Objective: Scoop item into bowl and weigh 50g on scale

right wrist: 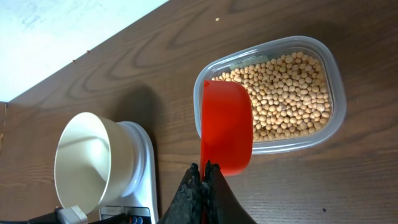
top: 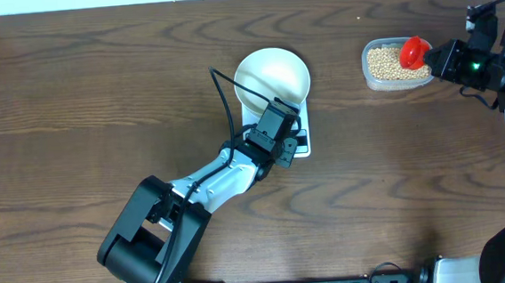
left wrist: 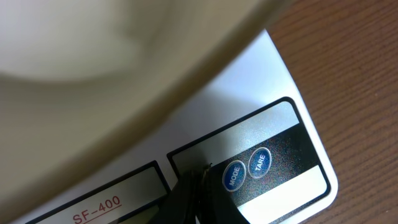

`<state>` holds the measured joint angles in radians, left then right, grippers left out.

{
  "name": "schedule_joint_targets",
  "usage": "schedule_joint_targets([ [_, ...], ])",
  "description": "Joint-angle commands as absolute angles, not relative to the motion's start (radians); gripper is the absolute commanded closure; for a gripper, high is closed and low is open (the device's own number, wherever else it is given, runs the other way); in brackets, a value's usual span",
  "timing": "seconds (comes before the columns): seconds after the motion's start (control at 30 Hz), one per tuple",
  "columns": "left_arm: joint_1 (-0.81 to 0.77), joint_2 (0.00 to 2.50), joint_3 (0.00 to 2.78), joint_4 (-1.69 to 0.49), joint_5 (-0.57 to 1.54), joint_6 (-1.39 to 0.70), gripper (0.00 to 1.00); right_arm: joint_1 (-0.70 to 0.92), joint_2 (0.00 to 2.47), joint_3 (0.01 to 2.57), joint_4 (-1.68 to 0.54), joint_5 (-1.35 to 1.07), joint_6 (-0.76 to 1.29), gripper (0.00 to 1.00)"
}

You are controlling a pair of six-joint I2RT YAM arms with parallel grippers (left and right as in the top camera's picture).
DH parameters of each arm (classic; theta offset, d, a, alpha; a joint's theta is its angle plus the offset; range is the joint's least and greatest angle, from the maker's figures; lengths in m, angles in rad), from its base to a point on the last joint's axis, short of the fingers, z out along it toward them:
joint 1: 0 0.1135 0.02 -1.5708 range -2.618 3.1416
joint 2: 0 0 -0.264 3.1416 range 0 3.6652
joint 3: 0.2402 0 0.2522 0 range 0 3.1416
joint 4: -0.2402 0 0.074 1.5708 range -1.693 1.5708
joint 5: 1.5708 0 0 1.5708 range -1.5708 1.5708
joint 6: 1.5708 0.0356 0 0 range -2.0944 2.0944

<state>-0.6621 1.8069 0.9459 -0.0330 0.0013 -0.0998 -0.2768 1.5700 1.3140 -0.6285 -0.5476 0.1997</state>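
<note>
The empty white bowl (top: 270, 76) (left wrist: 93, 68) (right wrist: 87, 162) stands on the small white scale (top: 303, 122) (left wrist: 280, 106) (right wrist: 147, 163). My left gripper (top: 286, 139) (left wrist: 202, 177) is shut and empty. Its tips are down at the scale's front panel, just left of the blue MODE button (left wrist: 234, 176) and the TARE button (left wrist: 260, 163). My right gripper (top: 438, 57) (right wrist: 203, 171) is shut on the handle of a red scoop (top: 414, 52) (right wrist: 227, 127). The scoop hangs on edge over the beans (top: 394, 61) (right wrist: 292, 93).
The beans fill a clear rounded-rectangular plastic tub (top: 369, 78) (right wrist: 333, 121) at the table's back right. The left arm (top: 202, 185) stretches from the front edge up to the scale. The table's far edge (right wrist: 93, 50) runs behind the tub.
</note>
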Motion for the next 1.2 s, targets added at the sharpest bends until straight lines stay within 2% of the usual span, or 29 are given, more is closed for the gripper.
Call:
schedule_joint_targets([
  [0.0,-0.655,1.832,0.95,-0.035,-0.008,-0.086,0.92,-0.281,1.564,1.333,-0.63,-0.549,0.181,0.99],
  [0.57,-0.659,1.867,0.95,-0.032,0.012,-0.086,0.93,-0.281,1.564,1.333,-0.64,-0.549,0.181,0.99],
  [1.17,-0.656,1.874,0.944,-0.128,0.048,-0.086,0.92,-0.281,1.564,1.333,-0.647,-0.553,0.182,0.99],
])
